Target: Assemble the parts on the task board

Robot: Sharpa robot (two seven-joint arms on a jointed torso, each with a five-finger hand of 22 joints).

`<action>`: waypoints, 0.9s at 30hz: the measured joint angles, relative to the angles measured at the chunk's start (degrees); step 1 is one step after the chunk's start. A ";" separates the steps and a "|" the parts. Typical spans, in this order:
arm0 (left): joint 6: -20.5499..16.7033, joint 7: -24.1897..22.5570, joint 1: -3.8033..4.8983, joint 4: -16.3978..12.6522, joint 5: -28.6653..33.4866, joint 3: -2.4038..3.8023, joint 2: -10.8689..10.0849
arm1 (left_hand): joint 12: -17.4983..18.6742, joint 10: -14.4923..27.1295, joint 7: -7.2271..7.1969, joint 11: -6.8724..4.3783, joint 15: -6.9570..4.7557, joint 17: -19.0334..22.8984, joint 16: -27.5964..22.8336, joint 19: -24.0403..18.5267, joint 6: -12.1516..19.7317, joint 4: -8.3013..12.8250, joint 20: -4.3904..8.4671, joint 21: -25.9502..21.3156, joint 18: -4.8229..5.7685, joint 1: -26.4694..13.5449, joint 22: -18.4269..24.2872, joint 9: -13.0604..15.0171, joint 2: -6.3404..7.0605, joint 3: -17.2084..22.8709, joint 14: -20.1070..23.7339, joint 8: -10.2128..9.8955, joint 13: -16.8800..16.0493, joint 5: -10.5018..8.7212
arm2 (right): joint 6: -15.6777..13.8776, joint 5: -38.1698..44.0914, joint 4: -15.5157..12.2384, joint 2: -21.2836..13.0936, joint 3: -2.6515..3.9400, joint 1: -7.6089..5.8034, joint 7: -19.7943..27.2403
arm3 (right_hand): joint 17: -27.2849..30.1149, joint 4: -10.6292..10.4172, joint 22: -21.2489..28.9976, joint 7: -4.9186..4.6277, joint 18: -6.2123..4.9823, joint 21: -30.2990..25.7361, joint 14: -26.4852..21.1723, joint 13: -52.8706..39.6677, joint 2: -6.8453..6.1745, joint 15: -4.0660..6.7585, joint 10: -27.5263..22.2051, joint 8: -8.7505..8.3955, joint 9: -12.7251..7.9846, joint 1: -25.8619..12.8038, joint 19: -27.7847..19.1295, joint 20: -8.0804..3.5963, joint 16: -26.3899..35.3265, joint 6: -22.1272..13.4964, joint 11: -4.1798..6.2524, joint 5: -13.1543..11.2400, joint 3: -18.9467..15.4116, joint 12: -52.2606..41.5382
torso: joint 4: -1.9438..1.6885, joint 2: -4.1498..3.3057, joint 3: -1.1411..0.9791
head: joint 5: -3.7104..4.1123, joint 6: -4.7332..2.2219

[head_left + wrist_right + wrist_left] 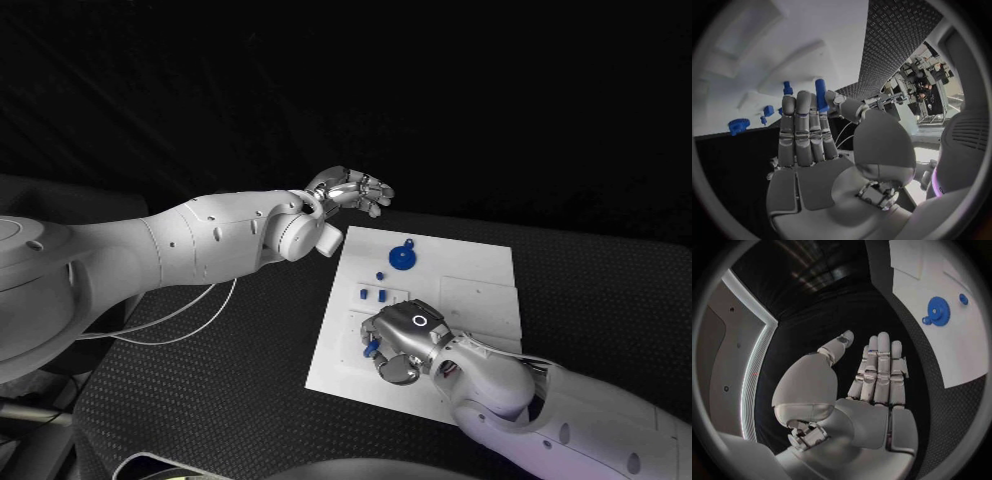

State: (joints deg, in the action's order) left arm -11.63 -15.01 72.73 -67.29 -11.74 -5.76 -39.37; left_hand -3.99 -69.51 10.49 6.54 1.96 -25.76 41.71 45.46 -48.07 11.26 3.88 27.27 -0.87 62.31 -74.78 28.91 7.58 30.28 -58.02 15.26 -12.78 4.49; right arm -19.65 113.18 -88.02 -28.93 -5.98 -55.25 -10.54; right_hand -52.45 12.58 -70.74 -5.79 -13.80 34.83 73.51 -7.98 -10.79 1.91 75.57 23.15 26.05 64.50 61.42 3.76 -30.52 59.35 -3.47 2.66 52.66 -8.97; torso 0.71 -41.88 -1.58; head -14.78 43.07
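The white task board [476, 300] lies in the middle of the black table. A blue gear [404, 258] sits at its far left part, with small blue parts [375, 294] nearer the middle of its left side. My right hand [407, 340] hovers over the board's near left area and pinches a blue peg [821, 95] between thumb and a finger; the peg [372, 348] shows at its fingertips. Another blue peg [787, 88] stands on the board beyond the fingers. My left hand [348, 190] is raised past the board's far left corner, fingers partly curled and close together, holding nothing [876, 375].
The board's right half carries raised white panels [483, 295]. Black textured table surface [216, 380] surrounds the board. White cables [173, 325] hang under my left arm at the table's left. The gear [939, 311] and the board's corner [967, 355] lie off to the side of my left hand.
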 measured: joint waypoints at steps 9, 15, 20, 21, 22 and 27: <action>0.04 0.03 0.00 -0.01 0.01 0.00 -0.01 | 0.00 0.00 0.02 0.00 0.00 0.00 0.00 0.00 -0.02 0.00 0.00 0.00 0.01 0.00 0.01 0.00 0.00 0.00 0.00 0.00 0.00 0.00 | 0.05 0.55 0.56 0.37 0.00 0.00 -0.40 | -0.01 0.16 0.02 -0.01 0.02 -0.01 0.00 -0.06 0.00 -0.01 -0.01 0.00 0.06 0.00 0.00 0.01 0.00 -0.01 0.00 0.00 0.16 0.18 | 0.02 0.01 -0.01 | 0.02 0.06; 0.06 0.05 0.00 -0.01 0.01 0.00 -0.03 | 0.00 0.00 0.02 0.00 0.00 -0.04 0.00 0.00 -0.02 0.00 0.00 0.00 0.00 0.00 -0.05 0.00 0.00 0.00 0.00 0.00 0.00 0.00 | 0.30 0.77 0.66 0.38 0.00 0.00 -0.46 | -0.07 0.16 0.02 -0.02 0.03 -0.01 0.08 -0.06 0.00 -0.09 -0.01 -0.04 0.09 0.00 0.00 0.01 0.00 -0.03 0.00 0.00 0.16 0.19 | 0.02 0.01 -0.02 | -0.04 0.12; 0.07 0.06 0.00 -0.01 0.01 0.00 -0.05 | 0.00 0.00 0.02 0.00 0.00 -0.04 0.00 0.00 -0.02 0.00 0.00 0.00 0.01 0.00 -0.05 0.00 0.00 0.00 0.00 0.00 0.00 0.00 | 0.94 0.81 0.68 0.37 0.00 0.00 -0.42 | -0.07 0.04 0.02 -0.03 0.03 -0.01 0.08 -0.06 0.00 -0.09 -0.02 -0.05 0.09 0.00 0.00 0.02 0.00 -0.05 0.00 0.00 0.27 0.22 | 0.02 0.01 -0.02 | -0.13 0.23; 0.07 0.07 0.00 -0.02 0.01 0.00 -0.05 | 0.00 0.00 0.02 0.00 0.00 -0.04 0.00 0.00 -0.02 0.00 0.00 0.00 0.00 0.00 -0.04 0.00 0.00 0.00 0.00 0.00 0.00 0.00 | 1.04 0.81 0.68 0.38 0.00 -0.01 -0.39 | -0.07 0.00 0.02 -0.04 0.03 -0.01 0.08 -0.06 0.00 -0.09 -0.02 -0.05 0.09 0.00 -0.01 0.02 0.00 -0.05 0.00 0.00 0.32 0.23 | 0.02 0.01 -0.02 | -0.14 0.26; 0.07 0.07 0.00 -0.02 0.01 0.00 -0.05 | 0.00 0.00 0.02 0.00 0.00 -0.04 0.00 0.00 -0.02 0.00 0.00 0.00 0.00 0.00 -0.04 0.00 0.00 0.00 0.00 0.00 0.00 0.00 | 1.12 0.81 0.66 0.39 0.00 -0.03 -0.37 | -0.07 0.00 0.02 -0.04 0.04 -0.01 0.08 -0.06 0.00 -0.09 -0.02 -0.05 0.09 0.00 -0.01 0.02 0.00 -0.05 0.00 0.00 0.32 0.23 | 0.02 0.01 -0.02 | -0.15 0.27; 0.10 0.10 0.00 -0.03 0.01 0.00 -0.04 | 0.00 0.00 0.02 0.00 0.00 -0.10 0.00 0.00 -0.02 0.00 0.00 0.00 0.00 0.00 -0.10 0.00 0.00 0.00 0.00 0.00 0.00 0.00 | 1.50 0.81 0.61 0.53 -0.01 -0.06 -0.31 | -0.13 0.00 0.02 -0.06 0.04 -0.01 0.08 -0.06 0.00 -0.10 -0.02 -0.15 0.08 0.00 -0.01 0.03 0.00 -0.08 0.00 0.00 0.32 0.34 | 0.02 0.01 -0.02 | -0.19 0.41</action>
State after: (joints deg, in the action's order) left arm -11.53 -14.91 72.73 -67.32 -11.73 -5.76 -39.41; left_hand -3.99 -69.51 10.51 6.54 1.96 -25.86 41.71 45.46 -48.09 11.27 3.88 27.27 -0.87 62.31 -74.88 28.91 7.58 30.28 -58.02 15.26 -12.78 4.49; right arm -18.14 113.99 -87.41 -28.40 -5.99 -55.31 -10.85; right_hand -52.58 12.57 -70.72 -5.85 -13.76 34.82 73.60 -8.04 -10.79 1.81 75.54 22.99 26.13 64.50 61.41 3.79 -30.52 59.27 -3.47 2.66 52.98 -8.63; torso 0.74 -41.87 -1.59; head -14.97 43.48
